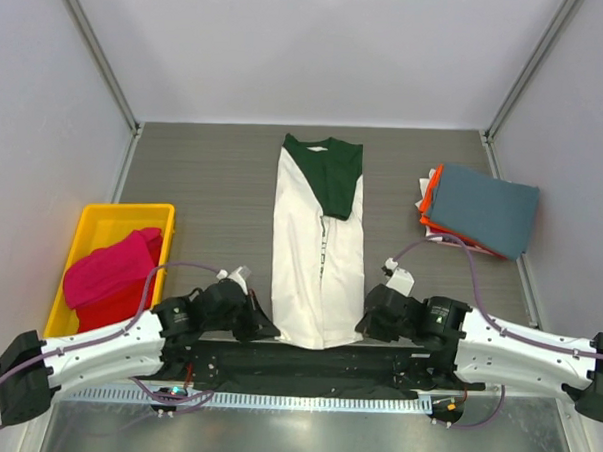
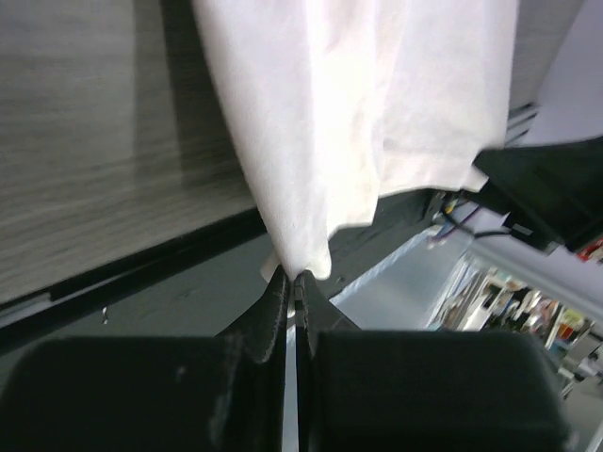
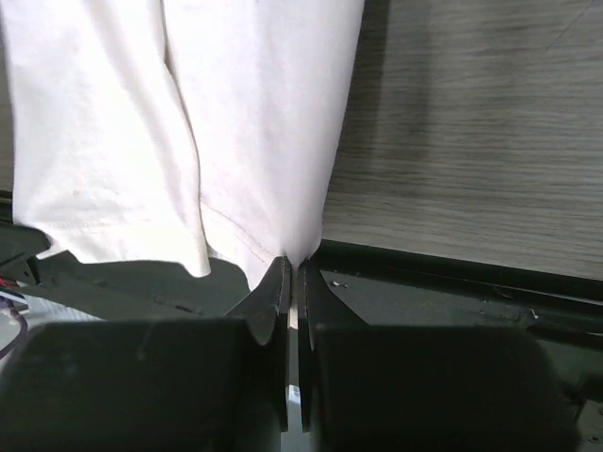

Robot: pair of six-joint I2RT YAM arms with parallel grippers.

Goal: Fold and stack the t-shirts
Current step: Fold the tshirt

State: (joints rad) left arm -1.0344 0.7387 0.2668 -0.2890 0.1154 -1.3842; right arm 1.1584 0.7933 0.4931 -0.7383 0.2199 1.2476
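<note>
Risk of a hem corner slipping on the cream-white t-shirt

Both tools are pinched fully together, the left tool on the near left hem corner and the right tool on the near right one. Each has only a sliver of cloth between its tips. A quick or uneven lift could, I judge, pull one corner free or skew the fold. The hem reaches past the near edge of the worktop, so it might also drag there. The shirt lies lengthwise mid-worktop, narrowed to a long strip, soft and lightly creased, with the dark green collar and sleeves folded in at the far end. The folded stack lies well apart to the right.
</note>
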